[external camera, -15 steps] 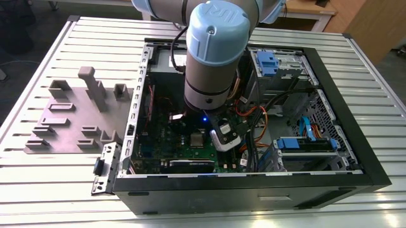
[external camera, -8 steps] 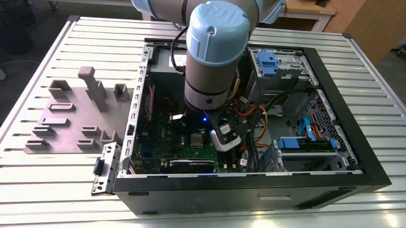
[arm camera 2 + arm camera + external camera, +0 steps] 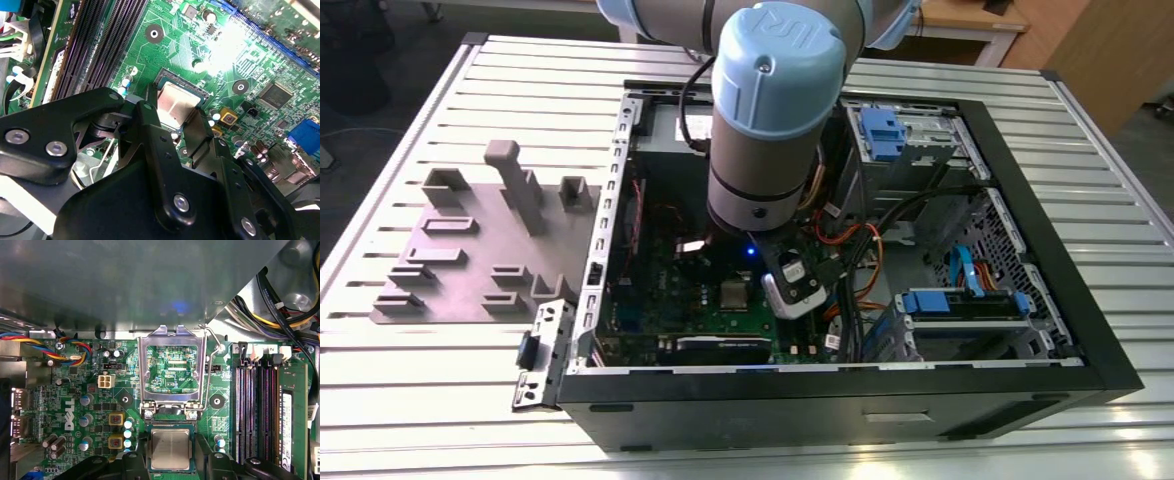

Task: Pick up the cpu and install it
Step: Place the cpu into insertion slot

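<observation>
Closest to the lens in the second wrist view are my own black fingers (image 3: 150, 130) and their linkage. So, status: my gripper (image 3: 175, 111) is closed on the cpu, jaws clamping it by two opposite edges. In the first wrist view no strip of socket (image 3: 170, 426) shows on either side between chip and finger, which is why I call it gripping and not straddling.

The cpu is lying flat in the socket on the green motherboard (image 3: 100, 405), silver top up and pale rim showing all round. As far as I can judge, it looks level and not cocked on a corner.

The relation that matters here is that the chip is dead centre between my 2 fingers, held at the tips and not off to either side. It's square, so there's no long axis to fuss over. Its edges run parallel to the socket walls and to my finger faces.

Just past my fingertips, the shiny hold-down frame (image 3: 172, 335) is flipped back open, hinged right at the socket's far edge, and you can see board through its window. Its wire lever (image 3: 212, 365) is up beside it, on the side toward the memory slots (image 3: 250, 410).

In the exterior view, my arm (image 3: 774, 110) reaches straight down into the open computer case (image 3: 1067, 340) on the slatted tabletop (image 3: 454, 400).
</observation>
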You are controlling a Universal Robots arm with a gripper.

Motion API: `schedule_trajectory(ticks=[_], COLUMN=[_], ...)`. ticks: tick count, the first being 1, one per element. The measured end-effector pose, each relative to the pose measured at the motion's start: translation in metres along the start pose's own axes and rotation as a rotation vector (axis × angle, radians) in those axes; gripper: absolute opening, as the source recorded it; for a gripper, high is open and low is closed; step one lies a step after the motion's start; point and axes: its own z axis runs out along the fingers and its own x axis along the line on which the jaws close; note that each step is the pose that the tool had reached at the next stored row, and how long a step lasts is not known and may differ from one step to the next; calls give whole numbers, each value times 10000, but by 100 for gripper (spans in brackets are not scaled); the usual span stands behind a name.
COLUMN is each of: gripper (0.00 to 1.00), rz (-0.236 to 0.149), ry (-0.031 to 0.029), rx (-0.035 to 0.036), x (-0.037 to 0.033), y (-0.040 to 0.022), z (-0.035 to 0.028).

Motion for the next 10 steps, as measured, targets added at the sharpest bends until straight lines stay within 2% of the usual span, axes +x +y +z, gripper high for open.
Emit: schedule_trajectory(ticks=[4, 5, 7, 8, 10], gripper=[47, 52, 52, 59, 59], rz=[0, 0, 0, 0, 0], ry=[-1, -5, -5, -2, 0], rx=[-5, -13, -10, -4, -1], x=[0, -1, -1, 0, 0], y=[1, 1, 1, 0, 0], z=[2, 5, 6, 3, 2])
